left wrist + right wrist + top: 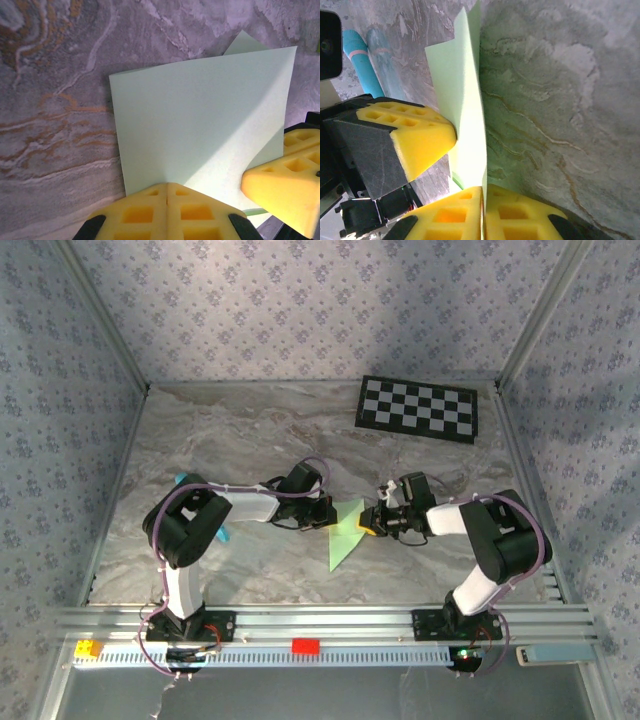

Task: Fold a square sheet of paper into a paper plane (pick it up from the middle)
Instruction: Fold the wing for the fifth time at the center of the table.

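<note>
Folded green paper (pixel 342 540) is near the middle of the desk (pixel 220 440), right between the two arms. The left jaws are shut and press against it and the right jaws are clamped shut on it, one from each side.

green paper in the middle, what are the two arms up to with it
Two robot arms are working one pale green sheet of paper at the middle of the table. The left arm presses its shut jaws on the sheet from one side, and the right arm has its jaws shut on it from the other, so only the right one pinches it. The sheet is already folded over, a triangle from above, not yet a slim dart. The checkerboard lies apart at the far right.
</note>
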Robot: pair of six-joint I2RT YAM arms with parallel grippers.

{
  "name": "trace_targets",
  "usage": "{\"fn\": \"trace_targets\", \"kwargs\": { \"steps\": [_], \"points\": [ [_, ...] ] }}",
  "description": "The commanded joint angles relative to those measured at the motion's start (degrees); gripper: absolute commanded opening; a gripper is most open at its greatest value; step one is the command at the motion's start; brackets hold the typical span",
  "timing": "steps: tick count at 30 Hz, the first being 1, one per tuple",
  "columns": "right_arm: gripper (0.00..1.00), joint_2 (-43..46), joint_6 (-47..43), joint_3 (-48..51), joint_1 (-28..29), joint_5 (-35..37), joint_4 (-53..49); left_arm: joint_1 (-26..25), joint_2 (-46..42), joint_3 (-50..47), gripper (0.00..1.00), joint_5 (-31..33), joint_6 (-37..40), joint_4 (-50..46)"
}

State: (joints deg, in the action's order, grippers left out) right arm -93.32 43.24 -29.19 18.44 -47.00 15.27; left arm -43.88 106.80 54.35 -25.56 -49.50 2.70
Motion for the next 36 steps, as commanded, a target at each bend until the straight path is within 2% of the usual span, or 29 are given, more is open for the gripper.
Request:
{"fn": "trace_targets", "kwargs": {
  "steps": [1, 4, 10, 14, 19, 28, 36],
  "points": [
    [0.07, -0.37, -1.10, -1.10, -0.42, -1.09, -0.14, 0.13, -1.37, 0.49, 0.03, -0.12, 0.98, -2.36],
    [0.04, -0.26, -0.59, -0.97, -0.41, -1.09, -0.08, 0.20, -2.22, 0.60, 0.08, 0.11, 1.15, -2.11],
    [0.01, 3.27, 5.97, 0.98, -0.27, 2.35, 2.80, 0.13, -9.63, -1.83, 0.38, 5.95, 1.59, -1.54],
    [0.00, 6.80, 12.59, 1.99, 0.53, 8.06, 1.53, -1.63, -13.83, -1.97, 0.40, 9.13, 5.02, -3.54],
    [0.00, 9.73, 21.18, 4.30, 1.75, 13.43, 3.54, -8.45, -15.74, -1.20, 0.38, 16.51, 11.45, -7.45],
    [0.01, 10.65, 21.88, 2.74, 2.67, 12.82, 2.31, -21.27, -10.97, 4.71, 0.41, 35.73, 21.51, -18.27],
    [0.01, 11.31, 21.98, 2.74, 2.75, 13.13, 2.05, -27.51, -3.71, 10.22, 0.43, 48.55, 25.36, -25.36]
  ]
}}
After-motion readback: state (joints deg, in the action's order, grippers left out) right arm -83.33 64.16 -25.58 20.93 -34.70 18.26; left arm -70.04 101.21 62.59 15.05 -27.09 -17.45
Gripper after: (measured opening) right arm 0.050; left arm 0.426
